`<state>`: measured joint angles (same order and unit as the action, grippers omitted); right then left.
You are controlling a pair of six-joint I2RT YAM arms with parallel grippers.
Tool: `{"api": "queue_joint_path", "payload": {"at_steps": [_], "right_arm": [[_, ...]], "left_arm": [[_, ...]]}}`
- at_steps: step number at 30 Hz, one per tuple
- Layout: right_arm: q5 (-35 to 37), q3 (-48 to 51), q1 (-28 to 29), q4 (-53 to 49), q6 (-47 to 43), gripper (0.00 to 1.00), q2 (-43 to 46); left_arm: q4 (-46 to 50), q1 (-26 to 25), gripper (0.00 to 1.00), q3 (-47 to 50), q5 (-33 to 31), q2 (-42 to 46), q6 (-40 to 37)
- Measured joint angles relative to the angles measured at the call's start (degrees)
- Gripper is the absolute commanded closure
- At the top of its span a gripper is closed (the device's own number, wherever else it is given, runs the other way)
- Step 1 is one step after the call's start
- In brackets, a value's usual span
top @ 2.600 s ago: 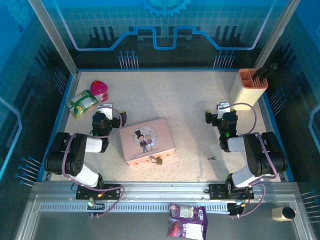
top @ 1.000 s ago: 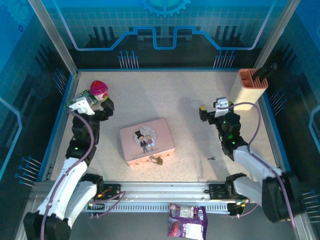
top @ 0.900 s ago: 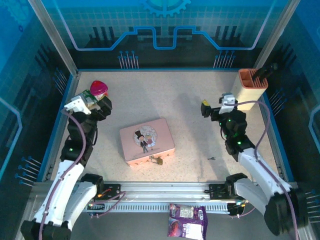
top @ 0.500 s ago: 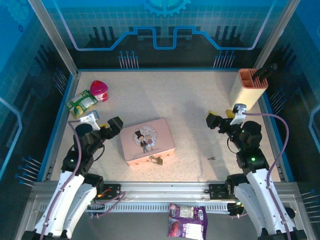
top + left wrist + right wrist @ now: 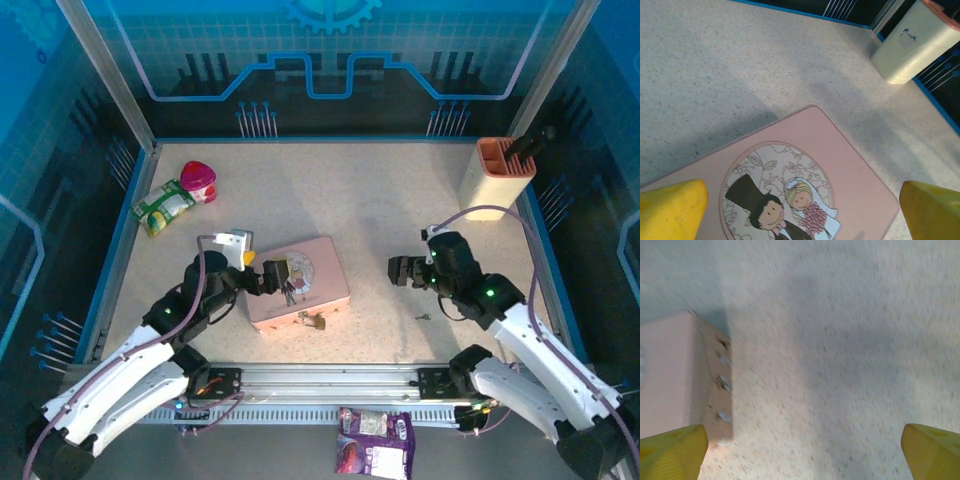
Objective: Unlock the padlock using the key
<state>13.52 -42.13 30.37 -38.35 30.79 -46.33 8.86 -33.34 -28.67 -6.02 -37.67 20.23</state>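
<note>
Found the padlock [image 5: 316, 322] against the near long side of the pink tin [image 5: 322, 283], close to the near edge of the surface [image 5: 380, 200]. Saw a tiny brass-gold body; too small to make out the shackle. Spotted the key [image 5: 424, 317] well apart to its right, thin and dark, with bare room all round. Noted the left tool [image 5: 272, 276] hovering over the tin's lid, fingers spread wide, clamped on nothing. Noted the right tool [image 5: 398, 270] off the tin's right end, likewise spread and empty. Saw wide free space behind, up to a cream holder [image 5: 497, 175] in the far right corner.
</note>
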Motion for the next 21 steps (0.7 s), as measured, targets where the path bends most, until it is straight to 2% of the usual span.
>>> {"api": "queue_joint_path", "payload": {"at_steps": [7, 17, 19, 21], "right_arm": [[1.5, 3.9, 1.5, -5.2, 6.8, 0.06, -2.5], [0.8, 6.8, 1.3, -6.6, 14.3, 0.21, -13.1], [-2.1, 9.3, -1.1, -4.4, 14.6, 0.29, -13.9], [-4.6, 11.8, -4.3, -2.7, 15.2, 0.32, -14.3]], "left_arm": [[-2.8, -2.1, 0.01, 1.9, -8.8, 1.7, -5.7], [-3.1, -2.1, 0.01, 3.4, -14.3, 5.0, -6.6], [-3.1, -2.1, 0.01, 3.5, -14.4, 5.4, -6.6], [-3.1, -2.1, 0.01, 3.5, -14.4, 5.7, -6.4]]}}
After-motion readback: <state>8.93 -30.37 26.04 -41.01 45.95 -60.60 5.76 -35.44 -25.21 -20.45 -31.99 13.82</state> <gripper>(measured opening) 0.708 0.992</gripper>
